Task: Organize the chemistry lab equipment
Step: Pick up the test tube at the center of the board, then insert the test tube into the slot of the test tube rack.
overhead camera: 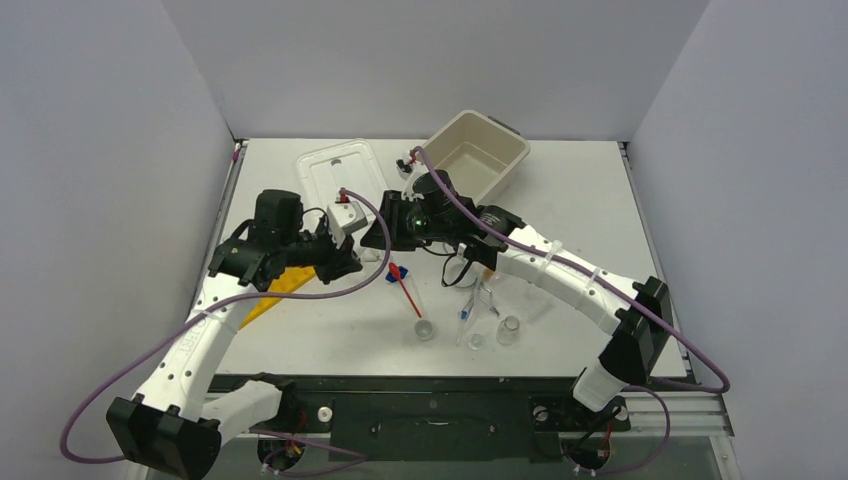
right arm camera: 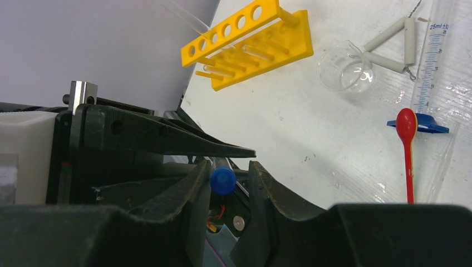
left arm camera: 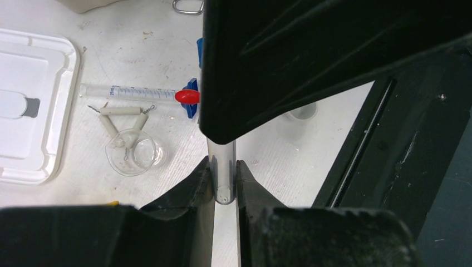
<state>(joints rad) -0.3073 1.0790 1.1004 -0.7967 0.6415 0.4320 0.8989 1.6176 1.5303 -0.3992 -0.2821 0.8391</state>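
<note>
At the near edge of the desk (overhead camera: 560, 190), about six o'clock, a clear vial (overhead camera: 425, 328) stands upright. A second clear vessel (overhead camera: 510, 328) stands near it toward five o'clock.

A little farther in, the red spatula (right arm camera: 408, 144) lies flat. Its spoon end overlaps the blue foot of the graduated cylinder (left arm camera: 133, 92), which lies on its side. Just beside the cylinder sit a small beaker (left arm camera: 133, 156) and a clay triangle (left arm camera: 125, 117), with one corner of the triangle reaching over the beaker's rim.

At nine o'clock the yellow rack (overhead camera: 272, 285) lies partly under the left arm, with clear tubes showing in it in the right wrist view.

At the middle of the desk the two pincers meet. The left pincer (left arm camera: 224, 178) is clamped on a clear test tube (left arm camera: 221, 158), gripping it close to its rounded end. The tube runs away from the fingers and disappears behind the black body of the right pincer (right arm camera: 229, 167). The right pincer's jaws stand on either side of a blue cap (right arm camera: 222, 181). One finger looks to be against the cap, but a gap shows on the other side, so the jaws are not closed on it.

Farther back, at eleven o'clock, the white lid (overhead camera: 335, 170) lies flat. At one o'clock the beige tub (overhead camera: 475, 155) sits askew near the far edge.
</note>
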